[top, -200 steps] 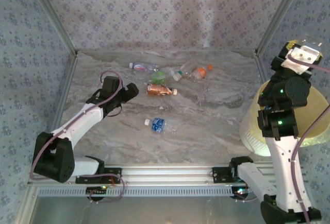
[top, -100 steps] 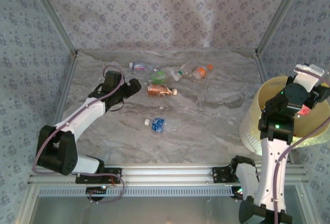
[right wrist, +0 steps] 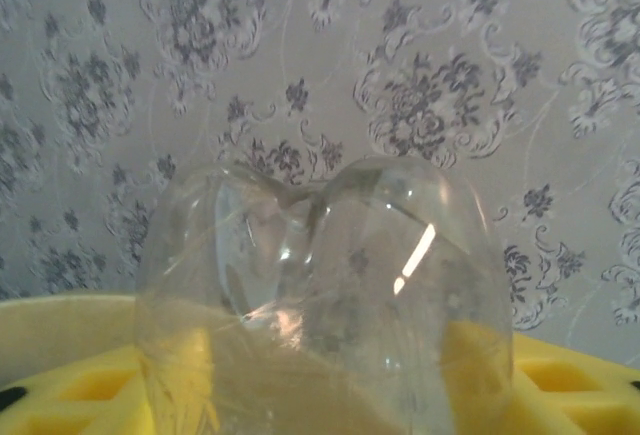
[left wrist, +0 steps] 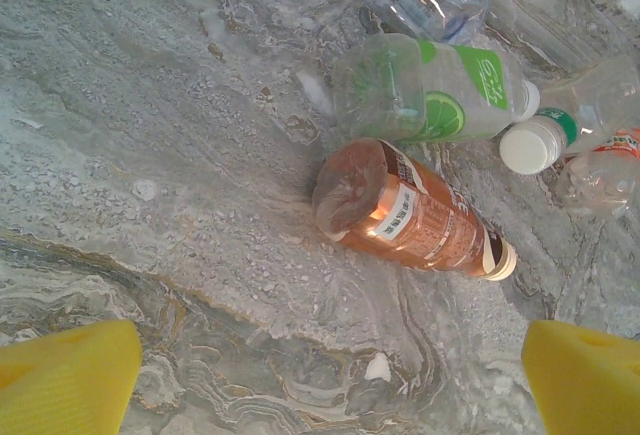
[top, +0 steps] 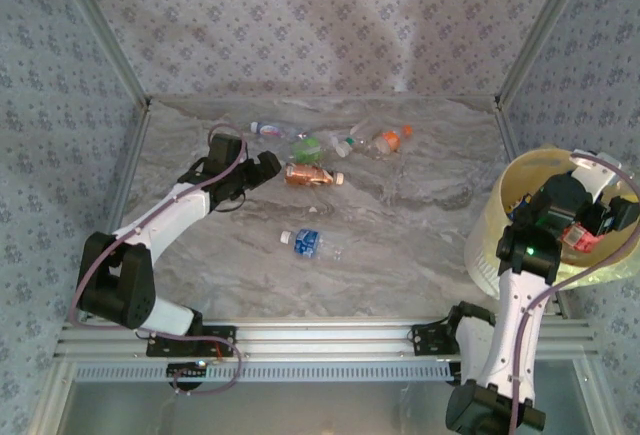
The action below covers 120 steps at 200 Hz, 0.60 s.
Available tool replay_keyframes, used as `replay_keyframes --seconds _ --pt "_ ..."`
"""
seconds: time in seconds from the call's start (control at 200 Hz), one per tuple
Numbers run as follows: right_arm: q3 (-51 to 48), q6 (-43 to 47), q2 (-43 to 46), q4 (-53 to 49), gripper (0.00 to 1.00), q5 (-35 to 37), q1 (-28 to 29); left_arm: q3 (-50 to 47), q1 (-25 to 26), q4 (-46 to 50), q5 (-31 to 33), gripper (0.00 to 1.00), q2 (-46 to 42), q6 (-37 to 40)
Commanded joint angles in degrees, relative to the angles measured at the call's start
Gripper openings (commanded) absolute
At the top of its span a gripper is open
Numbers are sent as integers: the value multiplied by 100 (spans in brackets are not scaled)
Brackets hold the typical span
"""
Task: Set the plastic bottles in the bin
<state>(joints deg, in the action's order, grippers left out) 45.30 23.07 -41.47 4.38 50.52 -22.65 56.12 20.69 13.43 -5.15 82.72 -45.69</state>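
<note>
Over the bin, the right gripper is letting go of a clear bottle. The left gripper hangs open near the brown bottle.

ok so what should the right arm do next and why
Probably keep opening the right gripper and let the clear bottle drop. The gripper hangs over the mouth of the bin with its fingers already opening around the bottle, so finishing the release looks like the only step left.

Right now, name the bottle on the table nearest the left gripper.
The amber bottle, lying on its side just ahead of the left gripper; the green-labelled bottle lies beyond it.
</note>
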Motion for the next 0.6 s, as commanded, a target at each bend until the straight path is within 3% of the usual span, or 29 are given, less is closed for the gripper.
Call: replay_keyframes --seconds 0.0,0.09,0.43,0.5,0.535,0.595 --pt "-55 -201 16 224 71 492 -42 56 23 -4 24 98 -112 44" --pt "21 -215 67 197 85 547 -30 -13 24 -49 66 98 -154 19" --pt "246 -468 436 -40 88 604 246 10 25 18 126 98 -133 78" --pt "416 -752 484 -413 92 257 373 7 23 33 124 98 -118 59" --pt "501 -963 539 -649 100 -86 435 9 23 52 128 98 -110 31" --pt "658 -1333 611 -1070 100 -814 524 20 23 115 137 98 -86 -40"
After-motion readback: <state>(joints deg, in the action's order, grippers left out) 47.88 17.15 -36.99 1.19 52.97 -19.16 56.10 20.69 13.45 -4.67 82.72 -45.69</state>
